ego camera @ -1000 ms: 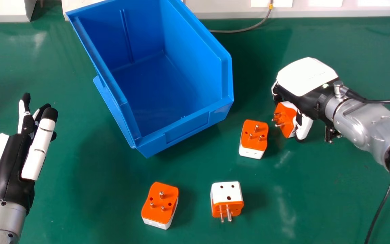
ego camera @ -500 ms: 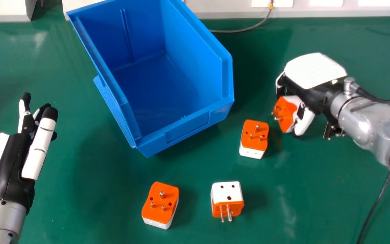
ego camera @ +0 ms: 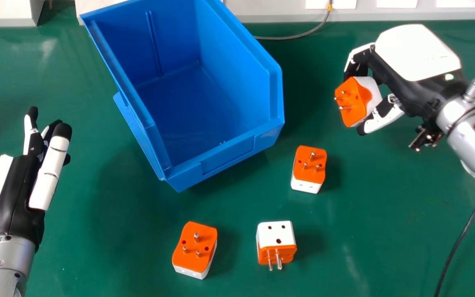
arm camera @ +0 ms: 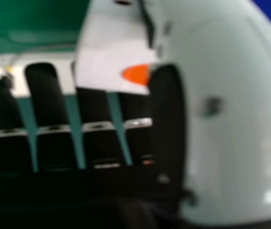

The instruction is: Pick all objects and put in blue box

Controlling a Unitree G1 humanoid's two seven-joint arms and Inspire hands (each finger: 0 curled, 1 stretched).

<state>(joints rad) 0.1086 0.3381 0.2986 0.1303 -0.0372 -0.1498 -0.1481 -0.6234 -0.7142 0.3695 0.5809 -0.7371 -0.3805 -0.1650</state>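
Observation:
My right hand (ego camera: pixel 415 57) is raised over the table right of the blue box (ego camera: pixel 229 151), its fingers and thumb pinching an orange and white plug adapter (ego camera: pixel 355 101). In the right hand view that adapter (arm camera: pixel 111 52) sits between the fingers and thumb of my right hand (arm camera: pixel 49 105). Three more adapters rest on the table: one (ego camera: pixel 309 165) near the box's front right corner, one (ego camera: pixel 277 243) with its white face up, one (ego camera: pixel 195 247) with its pins up. Over the left side of the table, my left hand (ego camera: pixel 19 185) stays open and holds nothing. The box's visible floor is bare.
Green table (ego camera: pixel 109 235) surrounds the box. Along the far edge runs a white ledge (ego camera: pixel 278 11) with a grey cable (ego camera: pixel 295 38) bending down from it. A black cable (ego camera: pixel 464 239) hangs below the right forearm.
My right hand has lifted, carrying the pinched adapter up with it. The left hand has shifted slightly forward. The box and three loose adapters remain still.

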